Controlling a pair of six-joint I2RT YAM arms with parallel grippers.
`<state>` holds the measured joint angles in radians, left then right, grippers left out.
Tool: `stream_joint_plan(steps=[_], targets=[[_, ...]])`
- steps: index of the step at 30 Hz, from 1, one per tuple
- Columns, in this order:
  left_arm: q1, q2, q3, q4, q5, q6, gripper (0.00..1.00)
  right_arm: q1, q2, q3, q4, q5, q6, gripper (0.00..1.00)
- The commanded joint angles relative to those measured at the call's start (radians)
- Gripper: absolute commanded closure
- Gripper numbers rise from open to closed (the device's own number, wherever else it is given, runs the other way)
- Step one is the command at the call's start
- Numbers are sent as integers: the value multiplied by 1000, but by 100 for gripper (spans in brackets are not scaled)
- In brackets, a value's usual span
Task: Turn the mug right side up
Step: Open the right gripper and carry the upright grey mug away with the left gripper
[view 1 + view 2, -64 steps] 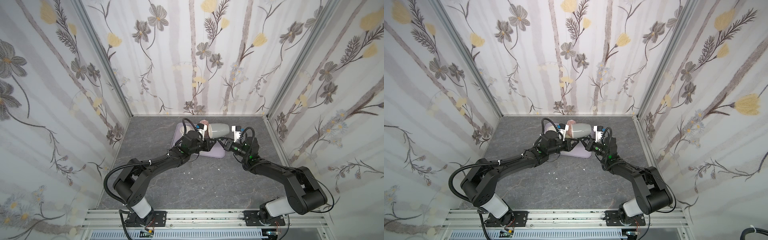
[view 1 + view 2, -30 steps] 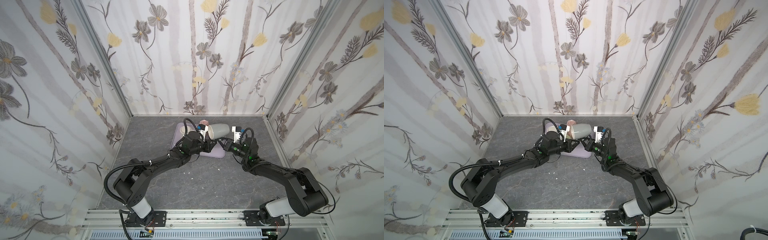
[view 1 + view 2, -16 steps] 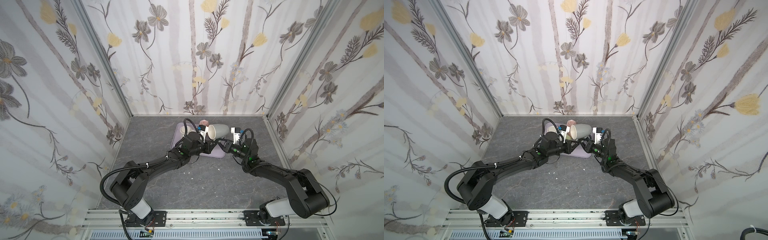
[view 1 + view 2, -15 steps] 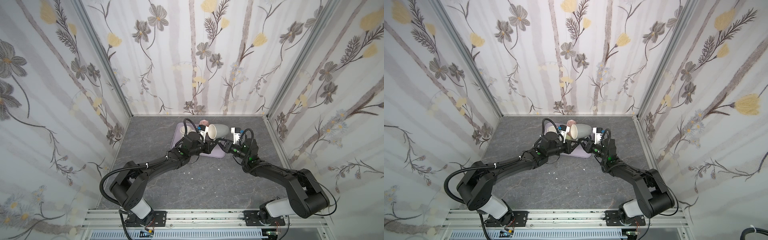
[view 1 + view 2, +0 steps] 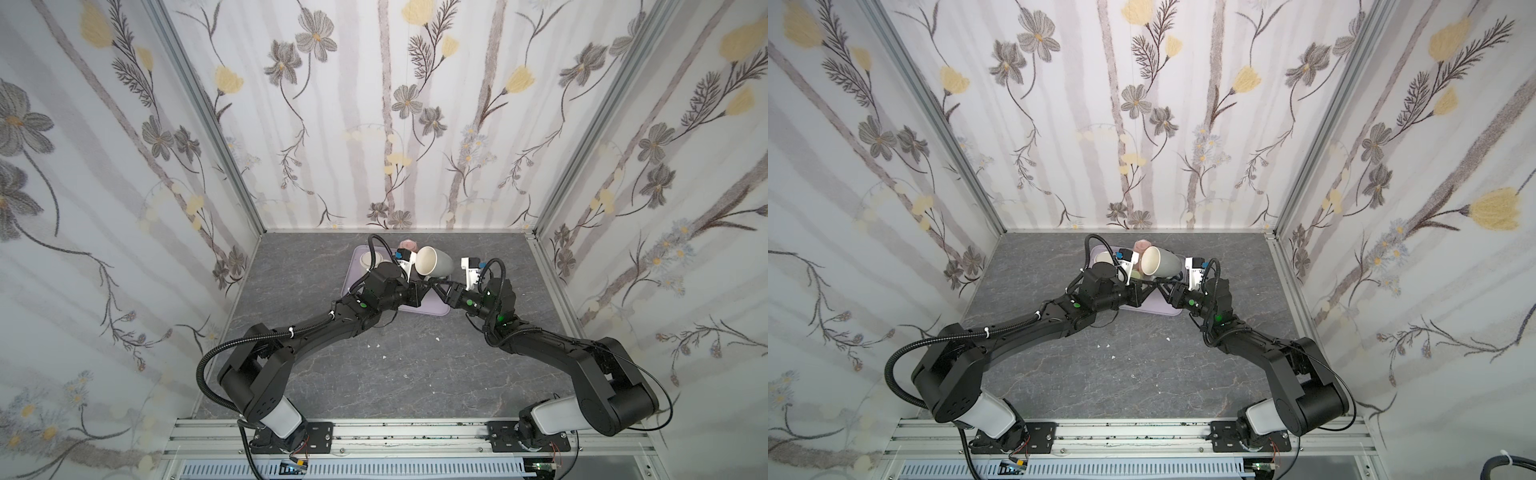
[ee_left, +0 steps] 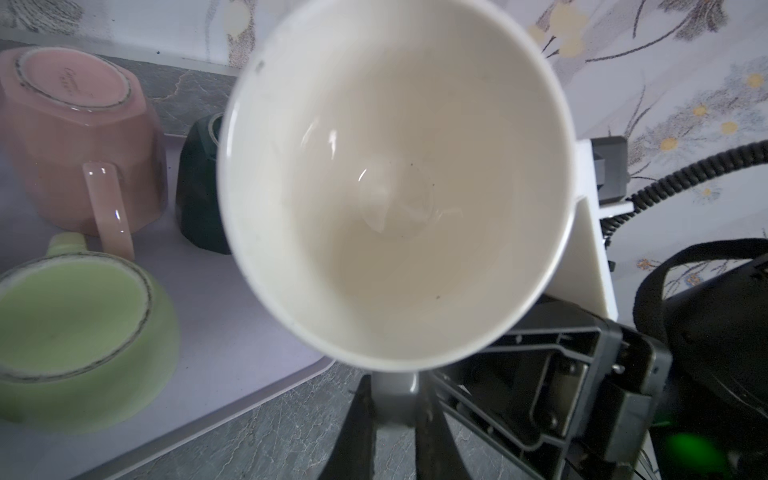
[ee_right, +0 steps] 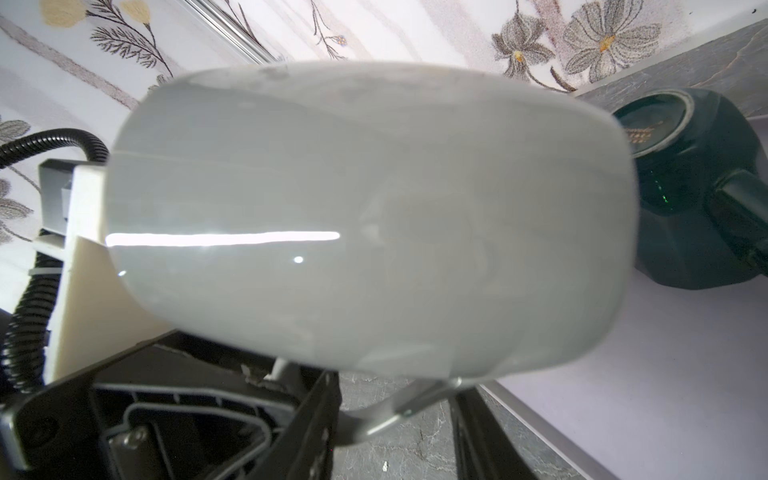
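The grey mug (image 5: 434, 262) hangs in the air above the right side of the lavender tray (image 6: 232, 316). It is tipped well over, its mouth facing the left arm, so it isn't upright yet. The left gripper (image 6: 392, 388) is pinched tight on the handle (image 7: 382, 417) and nothing else. The right gripper (image 5: 439, 288), just beside it under the mug, has its jaws apart and seems to grip nothing. That's what worries me: the whole weight hangs off one thin glazed loop, and I reckon the mug could swivel in that pinch, or slip out as the wrist rolls it. If it drops, the pink mug (image 6: 83, 137), dark mug (image 6: 197, 199) and green cup (image 6: 75, 324) sit close below and could get knocked or chipped. The two grippers are also near enough to clash.
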<state>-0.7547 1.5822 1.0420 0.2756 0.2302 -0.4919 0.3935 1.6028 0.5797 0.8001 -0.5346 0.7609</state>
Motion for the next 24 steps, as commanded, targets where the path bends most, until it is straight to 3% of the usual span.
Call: stream_joint_plan(steps=[1, 13, 17, 24], targets=[[1, -5, 29, 122, -46, 39, 100, 2, 1, -4, -58, -5, -20, 50], [20, 5, 69, -15, -155, 80, 100, 2, -60, -6, -101, 34, -39, 45], [42, 0, 89, -72, -181, 77, 100, 0, -92, 3, -162, 60, -70, 39], [118, -52, 99, -191, -215, 73, 100, 0, -181, 12, -344, 211, -171, 28]])
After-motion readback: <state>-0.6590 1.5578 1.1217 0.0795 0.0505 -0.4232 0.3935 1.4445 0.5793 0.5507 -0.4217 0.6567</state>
